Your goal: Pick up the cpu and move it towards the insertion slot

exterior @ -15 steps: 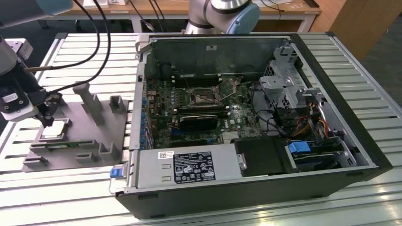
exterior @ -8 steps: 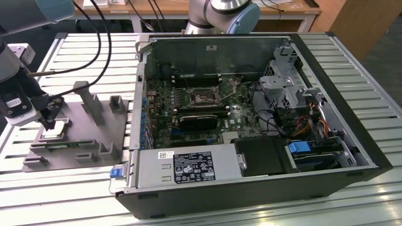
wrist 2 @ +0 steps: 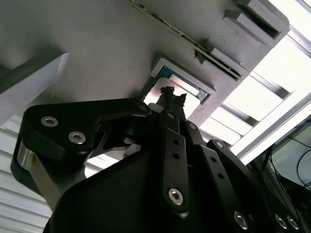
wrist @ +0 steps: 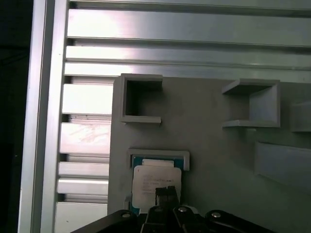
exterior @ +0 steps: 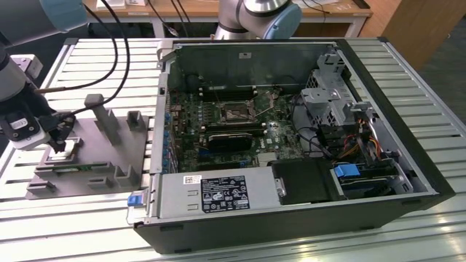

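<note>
The cpu (wrist: 150,177), a flat silver square with a pale rim, lies in a recess of the grey tray (wrist: 218,160). It is at the exterior view's left, cpu (exterior: 73,145) on tray (exterior: 102,158). My gripper (exterior: 59,145) hangs right over it, its dark fingertips (wrist: 165,191) drawn together above the chip's top. In the second wrist view the gripper (wrist 2: 174,93) points at the bright cpu (wrist 2: 194,103); touching or just above, I cannot tell. The insertion slot (exterior: 237,113), dark with a silver bracket, sits on the motherboard inside the open case.
Upright posts (exterior: 95,106) rise from the tray beside the gripper. The open computer case (exterior: 407,136) lies on a slatted metal table (exterior: 109,60). A black block (exterior: 231,141) sits near the slot. Cables (exterior: 117,43) trail over the table, and another arm's base (exterior: 255,16) stands behind the case.
</note>
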You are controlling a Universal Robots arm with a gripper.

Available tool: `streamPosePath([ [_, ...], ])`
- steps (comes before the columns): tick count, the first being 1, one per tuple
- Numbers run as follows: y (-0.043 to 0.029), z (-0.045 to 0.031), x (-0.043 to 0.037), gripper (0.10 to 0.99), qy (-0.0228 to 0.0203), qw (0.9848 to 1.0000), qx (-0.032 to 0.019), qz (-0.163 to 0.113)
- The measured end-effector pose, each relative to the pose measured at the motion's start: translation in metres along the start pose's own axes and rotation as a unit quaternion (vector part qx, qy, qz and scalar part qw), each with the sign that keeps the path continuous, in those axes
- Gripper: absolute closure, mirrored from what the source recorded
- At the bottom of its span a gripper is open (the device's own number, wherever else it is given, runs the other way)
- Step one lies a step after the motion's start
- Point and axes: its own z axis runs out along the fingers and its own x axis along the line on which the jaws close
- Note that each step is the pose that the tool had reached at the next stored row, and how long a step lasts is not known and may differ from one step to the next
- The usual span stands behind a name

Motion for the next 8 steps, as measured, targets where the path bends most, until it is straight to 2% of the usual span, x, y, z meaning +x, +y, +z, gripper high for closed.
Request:
streamPosePath([
  [8, -0.0002, 0.0048, 0.0015, 0.984, -0.0001, 1.0000, -0.0015, 0.000],
])
